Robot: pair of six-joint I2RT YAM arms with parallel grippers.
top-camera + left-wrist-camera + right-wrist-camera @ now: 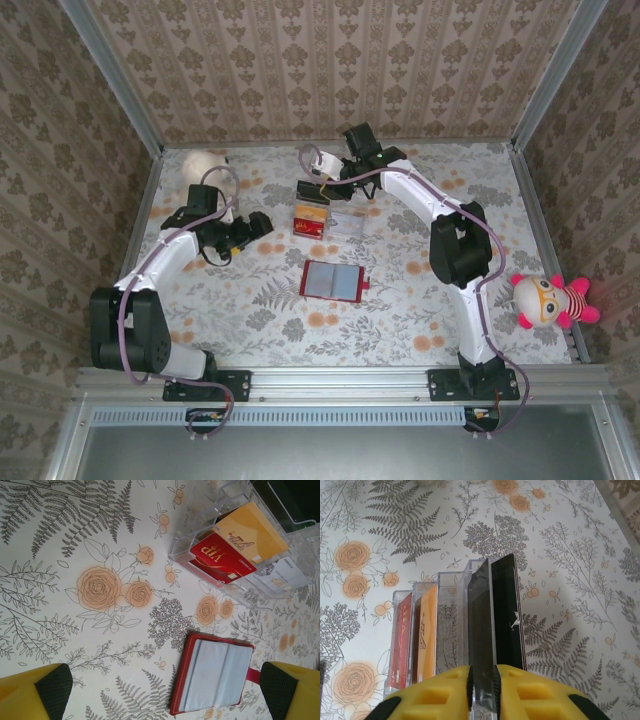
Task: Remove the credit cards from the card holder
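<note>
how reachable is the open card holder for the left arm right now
Probably yes. The card holder lies open on the table with nothing over it, and the left gripper stands open close by, facing it. The right gripper is off at the clear tray, out of the way.

A robot lab booth: damask wallpaper panels (330, 60) in aluminium framing (115, 75) enclose a floral-covered desk (420, 320). The left arm (170, 255) and right arm (420, 195) are bolted to its front rail (340, 378).

The left arm (165, 255) and right arm (425, 195) are showing white links and black joints. Purplish cables (484, 320) are trailing along them. The left pincer (162, 692) and right pincer (482, 685) are wearing yellow fingers (20, 697).
</note>
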